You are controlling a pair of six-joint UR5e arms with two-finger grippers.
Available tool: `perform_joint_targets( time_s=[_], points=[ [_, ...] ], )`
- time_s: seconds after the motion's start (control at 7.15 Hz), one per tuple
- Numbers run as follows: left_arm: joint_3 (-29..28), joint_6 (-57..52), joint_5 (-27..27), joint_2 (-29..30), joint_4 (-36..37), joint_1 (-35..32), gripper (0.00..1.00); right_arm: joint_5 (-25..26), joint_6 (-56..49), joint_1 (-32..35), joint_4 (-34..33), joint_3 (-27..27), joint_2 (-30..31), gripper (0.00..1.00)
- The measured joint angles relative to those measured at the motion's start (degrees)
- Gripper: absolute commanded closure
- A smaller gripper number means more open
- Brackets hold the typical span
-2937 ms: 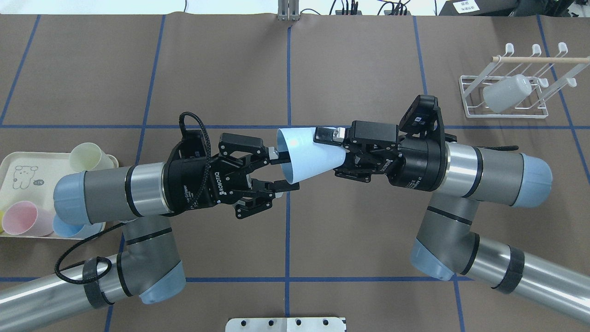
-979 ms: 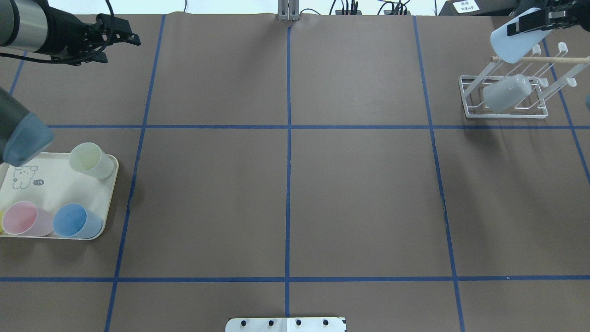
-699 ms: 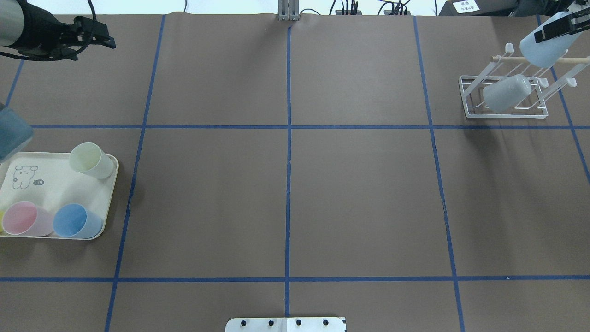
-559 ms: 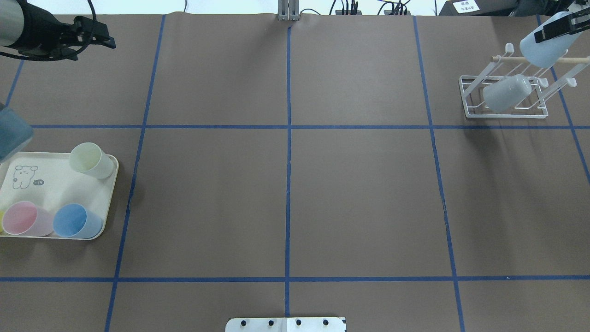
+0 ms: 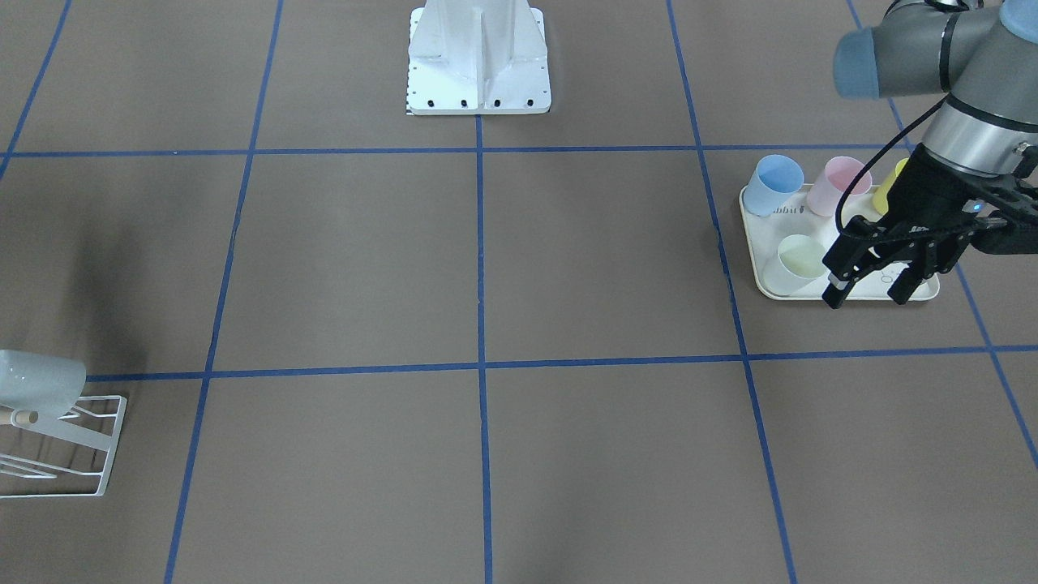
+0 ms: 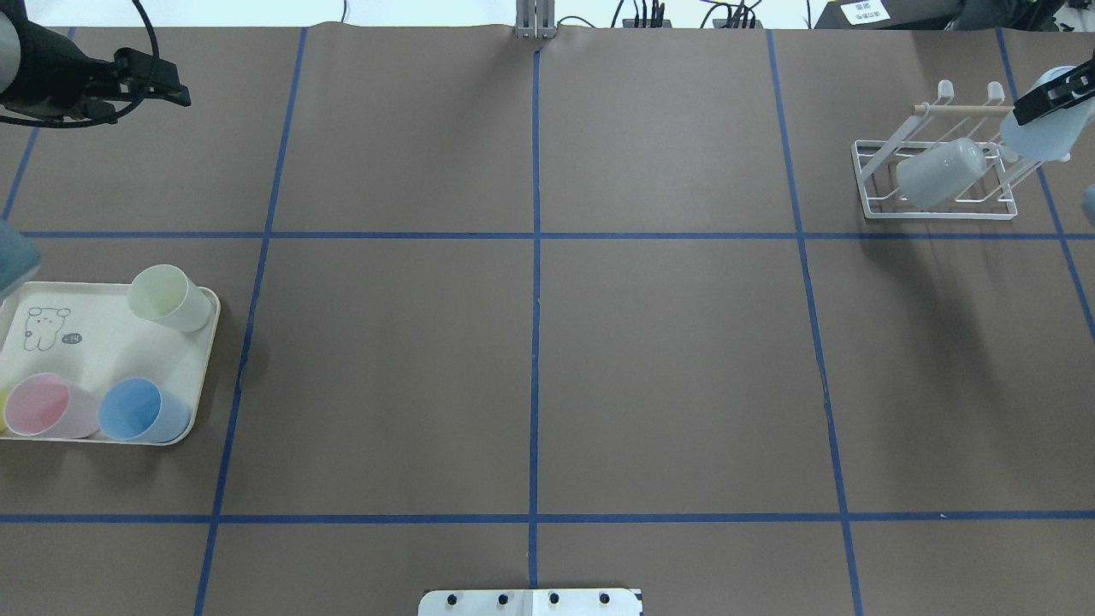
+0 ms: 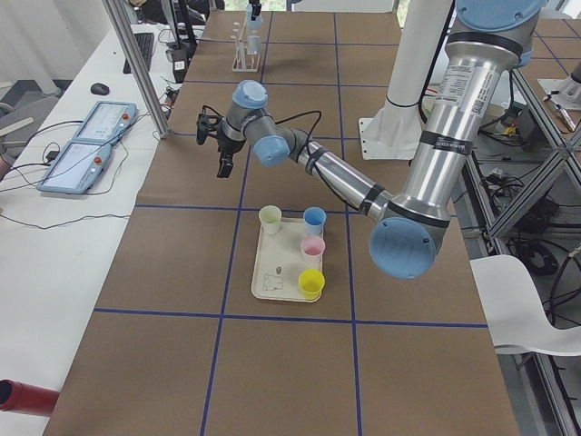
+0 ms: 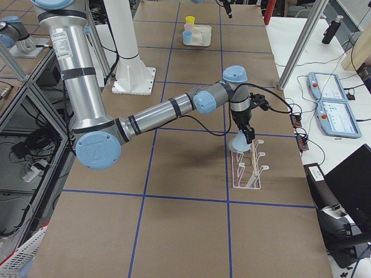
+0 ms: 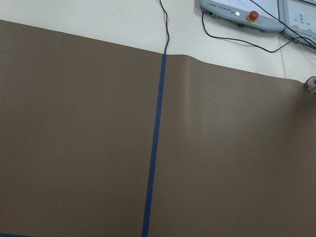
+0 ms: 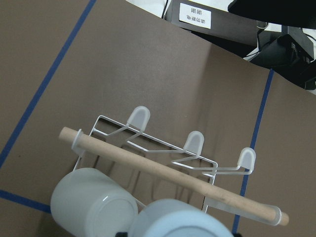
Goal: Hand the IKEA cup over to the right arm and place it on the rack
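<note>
My right gripper (image 6: 1039,107) is shut on the pale blue IKEA cup (image 6: 1031,141). It holds the cup tilted over the right end of the white wire rack (image 6: 937,205), against the wooden rod (image 6: 958,109). The exterior right view shows the cup (image 8: 240,142) just above the rack (image 8: 246,171). In the right wrist view the cup's base (image 10: 182,219) sits low, below the rod (image 10: 168,173). A white cup (image 6: 941,171) hangs on the rack's left peg. My left gripper (image 5: 868,288) is open and empty, high over the table's far left.
A cream bear tray (image 6: 51,295) at the left edge holds a pale green cup (image 6: 167,295), a pink cup (image 6: 47,405), a blue cup (image 6: 141,409) and a yellow cup (image 7: 311,283). Control pendants (image 9: 242,12) lie beyond the table's far edge.
The cup passed from my left gripper to my right. My right gripper carried it to the rack, then rightward and down along the rod. My left gripper pulled back to the far left.
</note>
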State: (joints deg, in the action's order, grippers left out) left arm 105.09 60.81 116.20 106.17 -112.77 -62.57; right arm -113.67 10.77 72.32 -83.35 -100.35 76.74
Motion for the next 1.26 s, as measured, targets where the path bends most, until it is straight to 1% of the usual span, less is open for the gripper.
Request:
perform_joint_targets(
  time_s=[0.56, 1.26],
  points=[
    [0.09, 0.10, 0.00, -0.21, -0.06, 0.13, 0.00, 2.16, -0.14, -2.32, 0.54, 2.57, -0.69, 0.94],
    [0.08, 0.19, 0.08, -0.17, -0.08, 0.25, 0.00, 2.60, -1.43, -2.85, 0.73, 4.33, -0.74, 0.94]
  ],
)
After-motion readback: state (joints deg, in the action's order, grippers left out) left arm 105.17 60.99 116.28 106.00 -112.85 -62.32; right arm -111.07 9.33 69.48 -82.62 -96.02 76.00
